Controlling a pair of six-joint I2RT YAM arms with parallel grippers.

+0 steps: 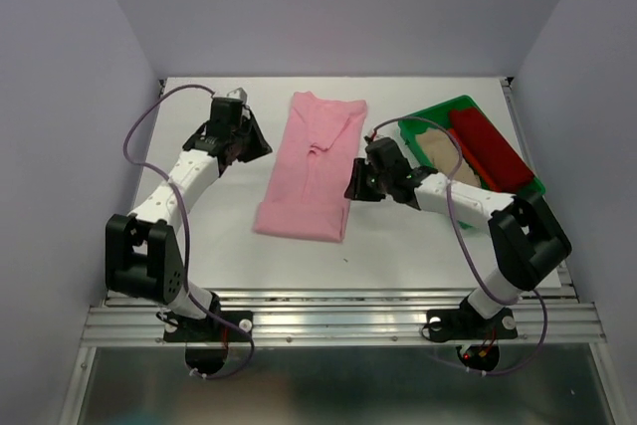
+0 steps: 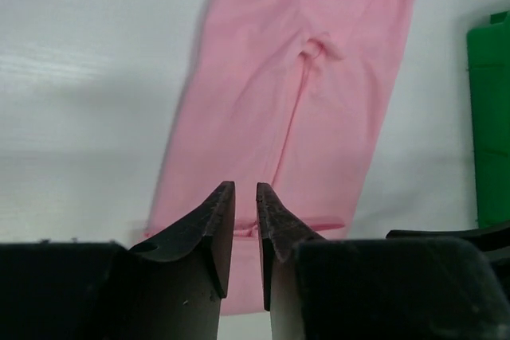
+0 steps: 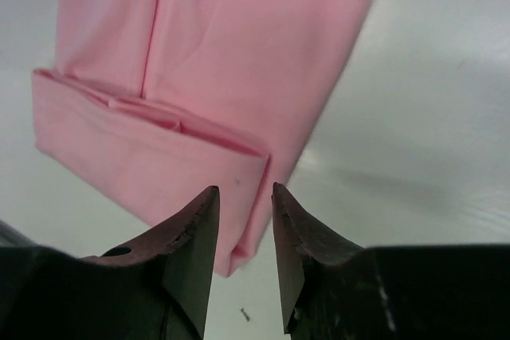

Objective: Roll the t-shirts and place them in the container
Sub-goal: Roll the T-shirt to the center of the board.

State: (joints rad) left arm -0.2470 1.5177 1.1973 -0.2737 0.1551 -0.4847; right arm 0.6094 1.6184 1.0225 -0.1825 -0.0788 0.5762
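Pink t-shirt (image 1: pixel 311 171): lies flat at the middle of the counter (image 1: pixel 229 216), folded into a long narrow strip that runs from the near side to the far side, between the two arms.
Turned-over end (image 3: pixel 151 149): the near end of the strip is folded back over itself once into a low, flat band across its full width; the rest of the strip lies unrolled.
Crease: a seam line runs up the length of the strip, with a small pucker of cloth about halfway along.
Left pincer (image 2: pixel 245 189): fingers spread a narrow way, with nothing between them; it sits left of the pink strip and apart from it, and its wrist view takes in the strip lengthwise.
Right pincer (image 3: pixel 241 190): fingers spread a little wider, pinching nothing; it sits at the right edge of the strip, and in its wrist view the corner of the turned-over end shows through the gap between the fingers. Whether the tips touch the cloth I cannot tell.
Green tray (image 1: pixel 433 116): stands at the far right of the counter, well apart from the pink strip, behind the right arm.
Dark red t-shirt (image 1: pixel 490 151): lies in the tray along its right side.
Beige t-shirt (image 1: pixel 445 154): lies in the tray to the left of the dark red one, partly hidden by the right arm.
Speck (image 1: pixel 346 259): a small dark bit lies on the counter just near the strip's near right corner.
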